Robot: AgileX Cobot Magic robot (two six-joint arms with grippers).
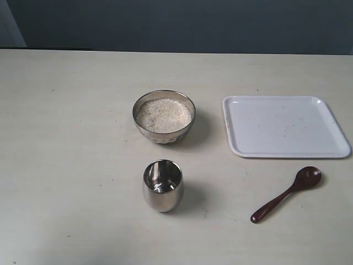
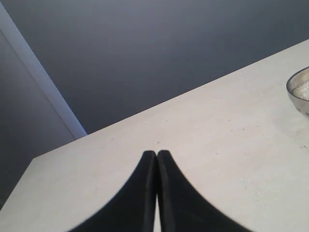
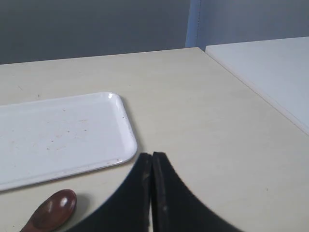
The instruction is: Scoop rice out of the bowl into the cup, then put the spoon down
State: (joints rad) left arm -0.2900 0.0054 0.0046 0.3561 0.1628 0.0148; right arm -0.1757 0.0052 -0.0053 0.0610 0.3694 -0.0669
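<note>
**Steel bowl of rice, steel cup, white tray and wooden spoon on a pale table; both claws closed and holding nothing**

A pale cream table [image 1: 66,165] fills nearly the whole exterior view; its far edge meets a dark blue-grey wall [image 1: 176,22]. Bare tabletop stretches wide to the left of the dishes and along the near side. A white rectangular tray [image 1: 284,126] with a raised rim lies flat on the right, near that side's edge. Just left of the tray, apart from it, stands the wide bowl [image 1: 165,136], with a pale heap of rice [image 1: 164,115] nearly to its rim. Nearer the camera and well apart from the bowl, the small rounded cup [image 1: 162,193] stands upright, mouth open. The dark reddish spoon [image 1: 282,196] lies flat on the table just in front of the tray, head toward the tray but not touching it, handle slanting away toward the near side. The left gripper [image 2: 156,153] hovers well away from the bowl, fingertips pressed together; the right gripper [image 3: 152,155] hovers near the tray corner and spoon head, also pinched closed.
</note>
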